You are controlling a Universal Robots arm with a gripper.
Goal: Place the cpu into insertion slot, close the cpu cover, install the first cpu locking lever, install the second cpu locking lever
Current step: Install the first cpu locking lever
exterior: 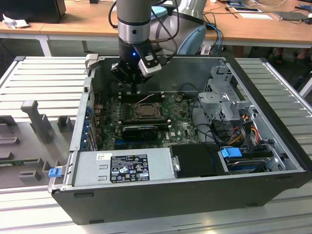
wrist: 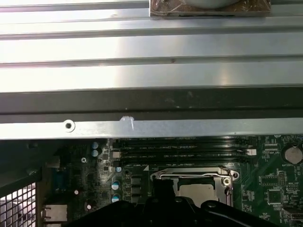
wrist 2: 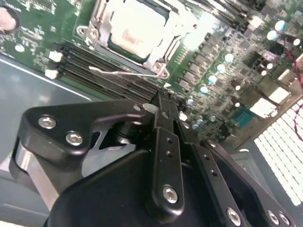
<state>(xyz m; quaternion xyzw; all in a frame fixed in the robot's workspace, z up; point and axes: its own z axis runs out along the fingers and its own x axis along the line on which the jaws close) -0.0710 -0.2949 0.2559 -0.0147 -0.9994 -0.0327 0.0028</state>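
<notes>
The gripper (wrist: 163, 189) hides part of the cpu (wrist: 199, 193) and cpu cover (wrist: 194, 175); the second wrist view's edge crops that cover.

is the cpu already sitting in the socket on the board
Yes, in the second wrist view the pale cpu lies flat inside the frame of the metal cpu cover.

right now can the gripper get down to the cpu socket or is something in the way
Probably yes. The gripper hangs inside the open-topped case, close beside the socket, and nothing stands between them. Its fingers look shut.
</notes>
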